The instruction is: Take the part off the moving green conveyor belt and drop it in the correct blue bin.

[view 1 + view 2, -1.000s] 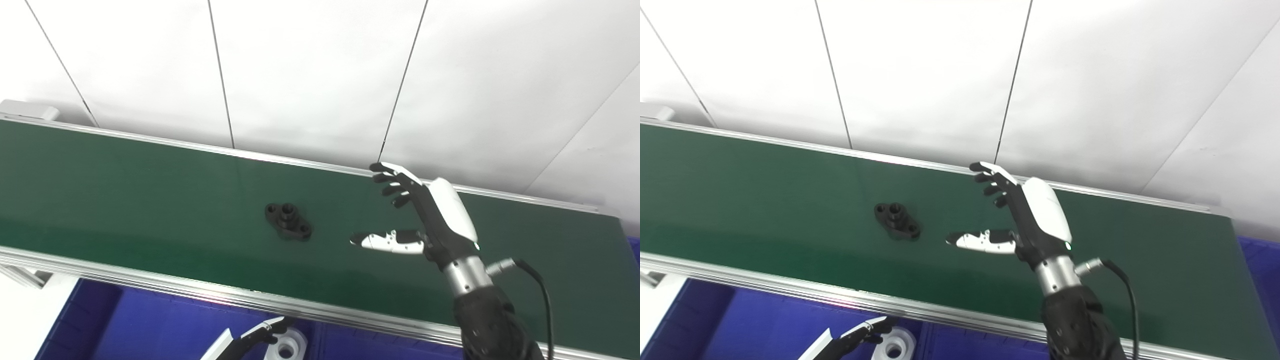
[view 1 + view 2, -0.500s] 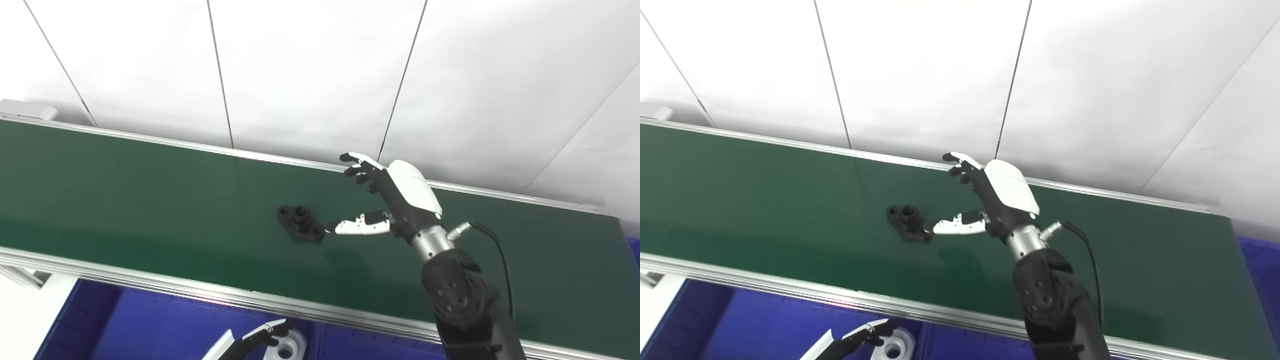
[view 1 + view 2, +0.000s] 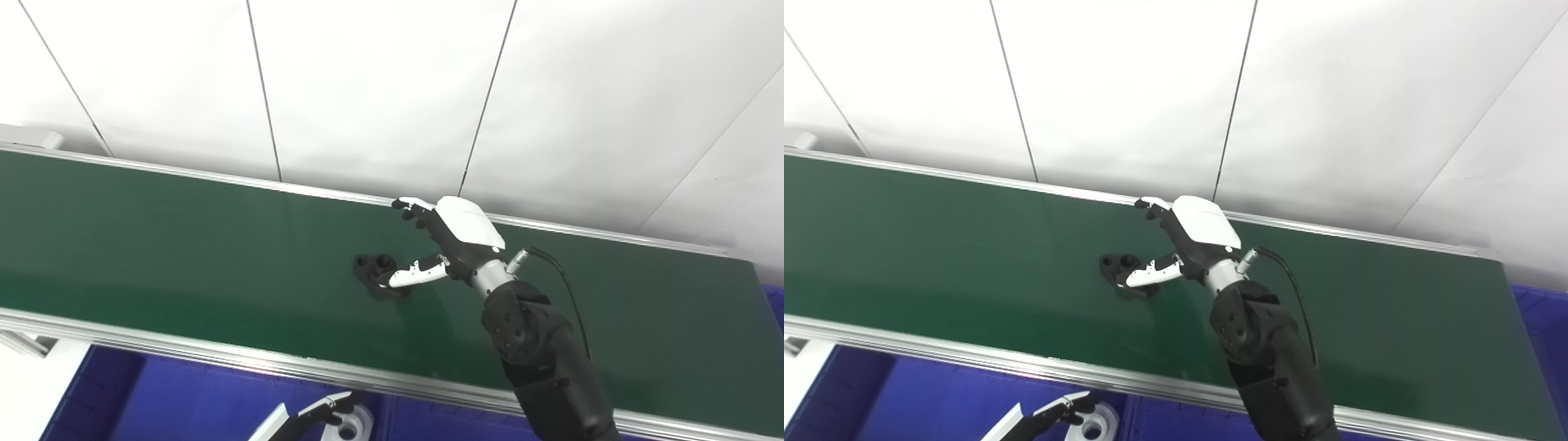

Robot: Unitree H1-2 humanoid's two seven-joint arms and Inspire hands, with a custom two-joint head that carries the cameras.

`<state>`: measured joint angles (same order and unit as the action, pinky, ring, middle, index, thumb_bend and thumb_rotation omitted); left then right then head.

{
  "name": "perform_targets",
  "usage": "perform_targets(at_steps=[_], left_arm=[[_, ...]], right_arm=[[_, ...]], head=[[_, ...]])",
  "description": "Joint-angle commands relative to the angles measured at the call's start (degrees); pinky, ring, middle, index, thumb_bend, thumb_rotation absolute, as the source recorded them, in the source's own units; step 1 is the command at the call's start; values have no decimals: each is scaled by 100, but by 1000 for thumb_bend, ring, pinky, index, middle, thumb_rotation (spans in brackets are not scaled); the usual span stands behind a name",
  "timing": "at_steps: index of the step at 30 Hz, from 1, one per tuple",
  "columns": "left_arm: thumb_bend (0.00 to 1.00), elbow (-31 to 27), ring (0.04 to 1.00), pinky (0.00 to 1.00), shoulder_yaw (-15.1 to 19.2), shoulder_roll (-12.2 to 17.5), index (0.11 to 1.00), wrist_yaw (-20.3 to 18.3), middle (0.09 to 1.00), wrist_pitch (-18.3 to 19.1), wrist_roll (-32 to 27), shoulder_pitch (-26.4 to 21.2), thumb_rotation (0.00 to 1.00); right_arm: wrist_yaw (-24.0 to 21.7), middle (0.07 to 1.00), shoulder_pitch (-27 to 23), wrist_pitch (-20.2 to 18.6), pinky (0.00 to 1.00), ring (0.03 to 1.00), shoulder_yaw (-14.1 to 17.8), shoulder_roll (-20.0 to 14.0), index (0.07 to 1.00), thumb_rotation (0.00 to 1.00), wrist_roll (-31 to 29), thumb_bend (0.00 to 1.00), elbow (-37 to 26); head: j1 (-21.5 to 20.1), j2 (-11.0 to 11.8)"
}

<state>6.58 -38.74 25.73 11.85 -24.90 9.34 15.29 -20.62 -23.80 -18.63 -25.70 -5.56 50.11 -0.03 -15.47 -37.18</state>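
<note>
Black flanged metal part (image 3: 378, 275) with a raised centre boss lies flat on the dark green conveyor belt (image 3: 184, 245), roughly mid-width of the belt. Right hand (image 3: 450, 242) — white-shelled, black-fingered — is out over the belt with its fingers spread, gripping nothing. Its white-tipped thumb (image 3: 413, 275) crosses over the right end of the part; contact or just above it, cannot tell from these views. The other fingers (image 3: 409, 206) reach toward the far aluminium rail (image 3: 343, 196) of the belt, well beyond the part, so the part sits under the thumb side, not between thumb and fingers. The left flange hole and the boss are clear of the thumb, to its left.

Left hand (image 3: 309, 416) is low at the bottom edge, below the near aluminium rail (image 3: 184, 349), over the blue plastic bin (image 3: 184, 398). Only thumb and one fingertip area show — open or closed, cannot tell. Just beside its fingertips, to the right, is a white ring-shaped part (image 3: 350, 427) inside the bin; touching or not is unclear.

White panelled wall (image 3: 380, 86) behind the far rail.
</note>
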Motion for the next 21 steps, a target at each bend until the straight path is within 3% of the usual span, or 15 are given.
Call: perform_targets(at_steps=[1, 11, 21], left_arm=[[858, -105, 847, 785, 19, 74, 856, 128, 882, -202, 8, -11, 405], [852, -103, 844, 780, -95, 97, 857, 291, 881, -202, 86, -42, 409], [854, -165, 843, 781, -106, 98, 857, 284, 880, -202, 65, -13, 399]], right_arm=[[88, 820, -298, -17, 657, 778, -34, 57, 862, 375, 59, 774, 42], [279, 809, -508, 83, 660, 773, -205, 6, 861, 366, 131, 787, 695], [321, 788, -282, 159, 630, 753, -407, -232, 850, 313, 143, 785, 882]], head=[[-4, 8], [18, -18], [29, -70]])
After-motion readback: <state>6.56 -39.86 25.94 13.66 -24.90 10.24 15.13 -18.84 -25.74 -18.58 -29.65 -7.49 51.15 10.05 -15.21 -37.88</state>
